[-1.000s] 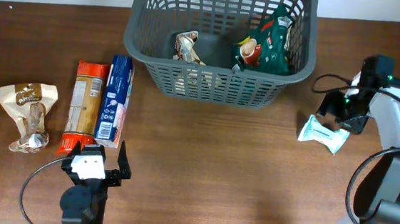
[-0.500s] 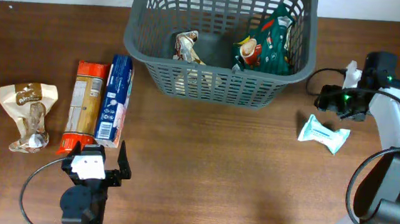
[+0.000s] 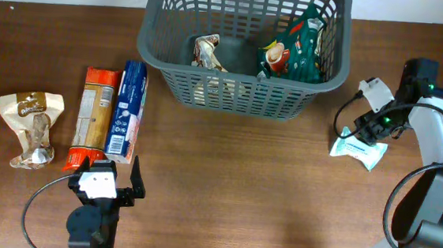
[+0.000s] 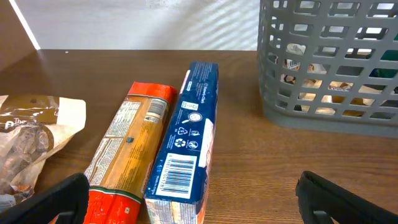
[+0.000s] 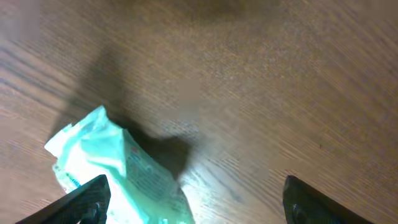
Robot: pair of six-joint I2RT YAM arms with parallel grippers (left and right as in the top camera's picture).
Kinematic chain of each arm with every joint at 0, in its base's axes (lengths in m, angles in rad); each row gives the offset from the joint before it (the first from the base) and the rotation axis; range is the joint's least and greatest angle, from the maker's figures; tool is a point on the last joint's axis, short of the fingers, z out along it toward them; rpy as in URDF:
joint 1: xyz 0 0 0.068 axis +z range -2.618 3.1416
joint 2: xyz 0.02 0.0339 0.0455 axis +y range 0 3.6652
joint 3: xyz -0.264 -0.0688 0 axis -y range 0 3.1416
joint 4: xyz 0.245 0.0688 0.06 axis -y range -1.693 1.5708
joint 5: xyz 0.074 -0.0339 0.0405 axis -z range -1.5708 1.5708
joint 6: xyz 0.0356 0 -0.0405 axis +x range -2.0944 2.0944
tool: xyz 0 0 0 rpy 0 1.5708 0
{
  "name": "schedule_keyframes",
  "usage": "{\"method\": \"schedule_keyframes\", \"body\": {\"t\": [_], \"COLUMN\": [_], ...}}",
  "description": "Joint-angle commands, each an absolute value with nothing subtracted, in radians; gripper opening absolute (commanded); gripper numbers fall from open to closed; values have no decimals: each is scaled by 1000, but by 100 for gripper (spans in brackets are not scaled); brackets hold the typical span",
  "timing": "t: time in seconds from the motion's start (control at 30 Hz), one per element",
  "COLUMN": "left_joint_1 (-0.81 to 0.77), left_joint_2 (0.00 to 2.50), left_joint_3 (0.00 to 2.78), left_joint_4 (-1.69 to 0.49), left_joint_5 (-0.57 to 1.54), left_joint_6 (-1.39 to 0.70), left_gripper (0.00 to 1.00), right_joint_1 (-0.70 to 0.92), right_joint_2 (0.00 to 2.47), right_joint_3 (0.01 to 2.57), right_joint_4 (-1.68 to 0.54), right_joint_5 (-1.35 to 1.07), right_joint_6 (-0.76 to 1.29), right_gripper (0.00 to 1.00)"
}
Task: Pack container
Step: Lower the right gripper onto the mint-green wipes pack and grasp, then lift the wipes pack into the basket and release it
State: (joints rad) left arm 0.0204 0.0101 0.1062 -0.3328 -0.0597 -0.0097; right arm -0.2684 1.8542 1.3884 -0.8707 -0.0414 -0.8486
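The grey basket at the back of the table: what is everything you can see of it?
The basket is dark grey and looks like plastic. It is rectangular with rounded corners, a thick rim and walls of lattice slots. It stands upright, open at the top, at the far side of the brown table; the overhead picture cuts off its far end. Inside, a green packet leans at the right wall and a crumpled pale wrapper lies toward the left. Outside, only the table touches it.

Matt grey plastic container (image 3: 240, 86), grainy brown wood worktop (image 3: 232, 188), and that mint packet (image 5: 118, 168) is crinkly, shiny film.
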Motion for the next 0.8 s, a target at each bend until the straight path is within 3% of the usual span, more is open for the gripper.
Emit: {"method": "schedule_keyframes", "body": {"t": [0.0,0.23,0.77], "left_joint_1": [25,25,25], "left_joint_2": [5,5,5], "left_joint_3": [103,103,103], "left_joint_4": [-334,-334,-334], "left_joint_5": [-67,-67,-67], "left_joint_6": [-19,-19,-19], "left_gripper": [99,99,99], "right_joint_1": [-259,-253,-247], "right_joint_2": [1840,1827,1978], "right_joint_3": [1384,1385,1384], "right_joint_4": [-903,-1021,-1036], "right_joint_5": [-85,-184,-1], "right_joint_6": [-874,-875,-935], "right_gripper": [84,82,79]}}
